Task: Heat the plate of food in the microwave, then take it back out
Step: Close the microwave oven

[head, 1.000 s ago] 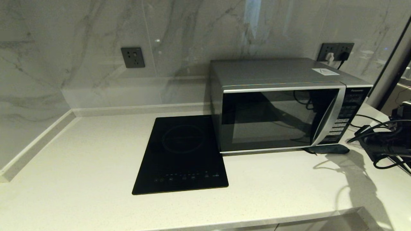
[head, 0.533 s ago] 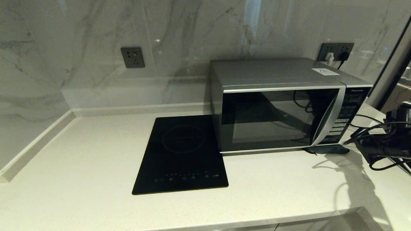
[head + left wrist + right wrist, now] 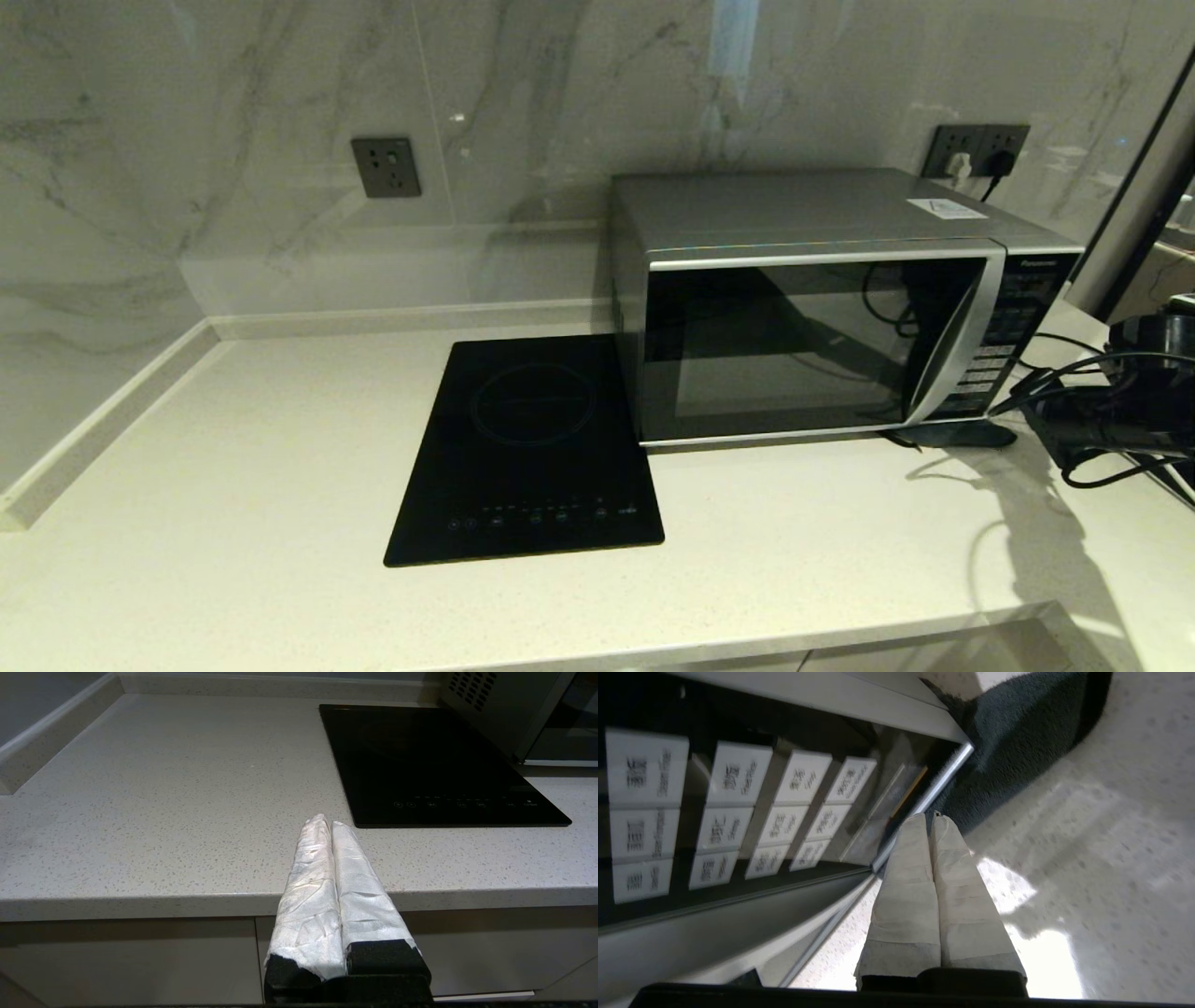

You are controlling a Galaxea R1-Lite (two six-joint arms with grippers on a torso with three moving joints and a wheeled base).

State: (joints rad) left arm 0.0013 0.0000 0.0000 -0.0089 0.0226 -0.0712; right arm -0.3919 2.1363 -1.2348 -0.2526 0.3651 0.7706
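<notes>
The silver microwave (image 3: 812, 308) stands at the back right of the counter with its dark glass door closed. The plate of food is out of view; nothing shows through the dark glass. My right arm (image 3: 1120, 420) reaches in from the right edge, level with the button panel. In the right wrist view my right gripper (image 3: 930, 817) is shut and empty, its taped fingertips just off the lower front corner of the panel, near the white buttons (image 3: 738, 807). My left gripper (image 3: 327, 822) is shut and empty, parked low in front of the counter's front edge.
A flat black induction cooktop (image 3: 532, 448) lies left of the microwave. A dark cloth (image 3: 962, 436) sits under the microwave's right front corner. Wall sockets (image 3: 386, 167) are on the marble backsplash; plugs and cables sit behind the microwave (image 3: 976, 149).
My right arm has shifted a little to the left and back, closer to the microwave's button panel. The door stays closed and the left arm has not moved.
</notes>
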